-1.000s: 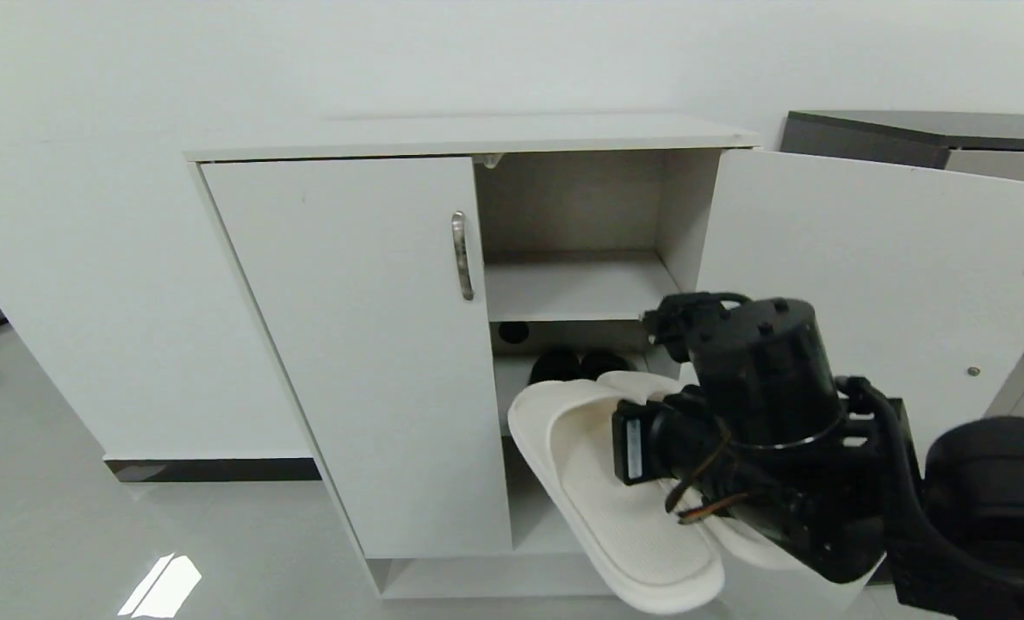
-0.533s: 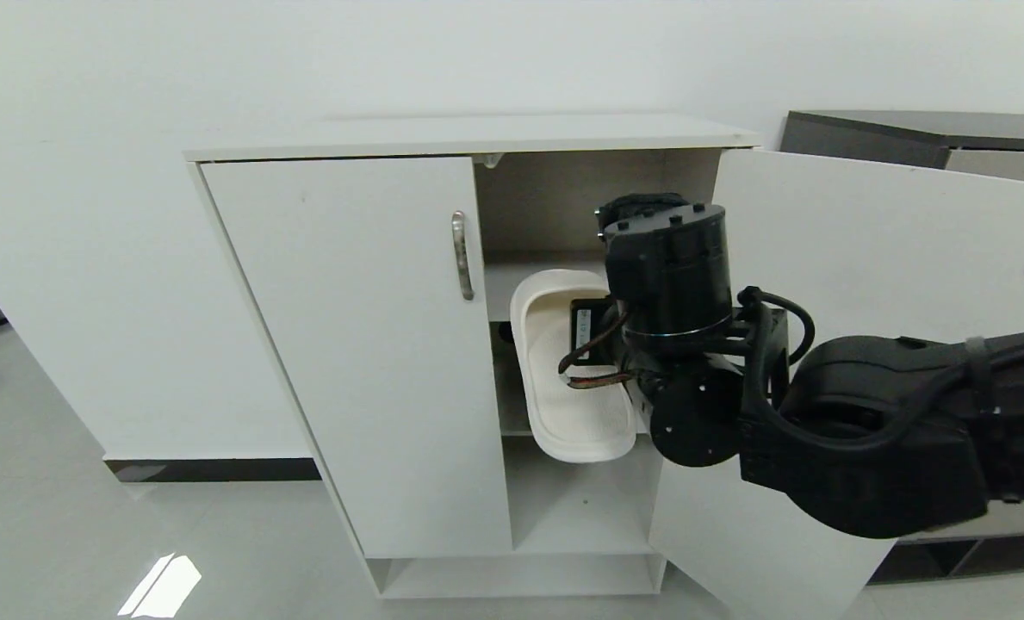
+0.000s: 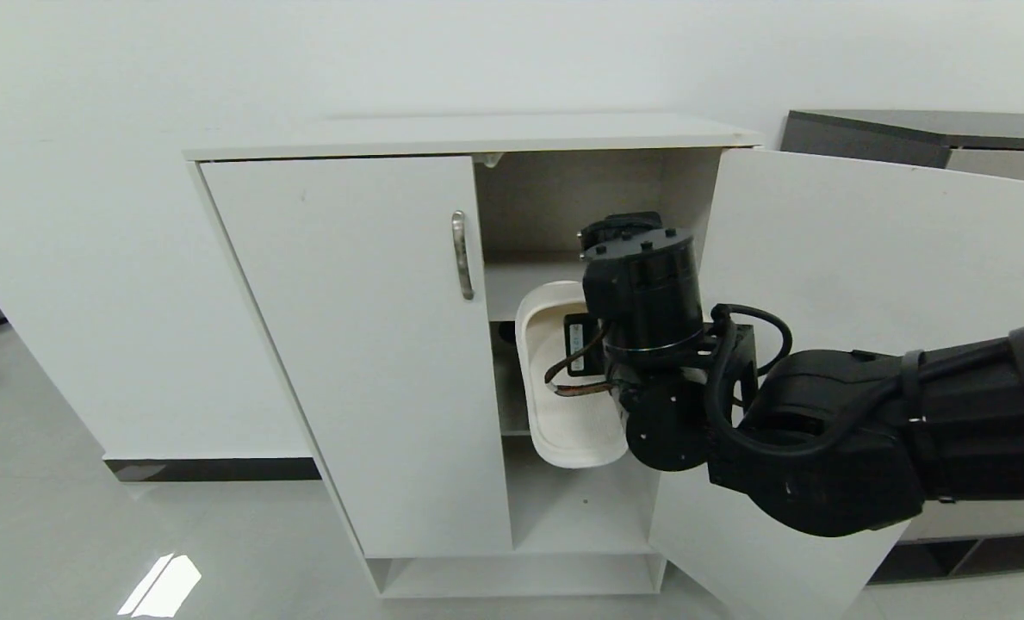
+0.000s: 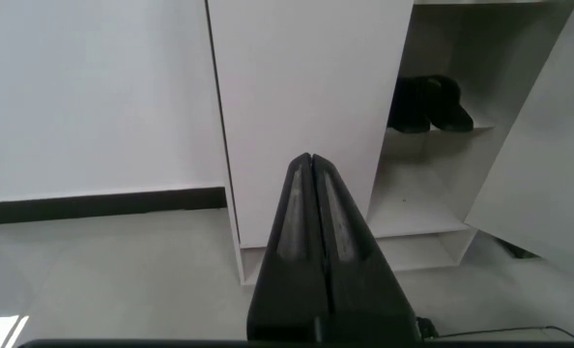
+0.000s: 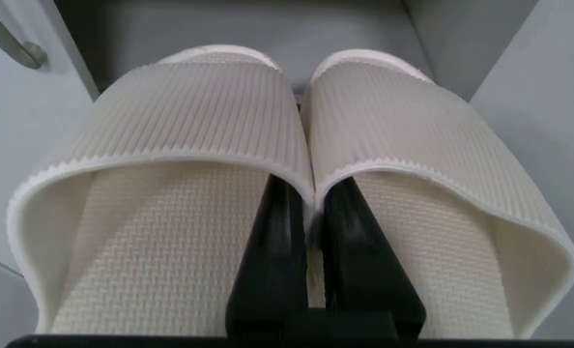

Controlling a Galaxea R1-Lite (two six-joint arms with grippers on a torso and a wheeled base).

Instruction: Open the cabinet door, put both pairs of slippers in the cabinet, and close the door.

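- I saw a white cabinet (image 3: 468, 133) on a grey floor (image 3: 89, 534). Its left door (image 3: 348, 344) was shut, with a metal handle (image 3: 460, 256) by its inner edge, and its right door (image 3: 865, 284) stood wide open.
- My right hand (image 5: 311, 208) was at the open half, gripping the pair of white slippers (image 3: 563, 422). One finger lay under each strap, pinching the two inner walls together.
- The white slippers were side by side, toes pointing into the compartment above the upper shelf (image 3: 512, 280), heels sticking out in front. I could not tell whether they touched a shelf.
- A pair of black slippers (image 4: 430, 103) sat on the middle shelf inside.
- My left hand (image 4: 312, 164) was low, facing the cabinet, its fingers pressed together on nothing.
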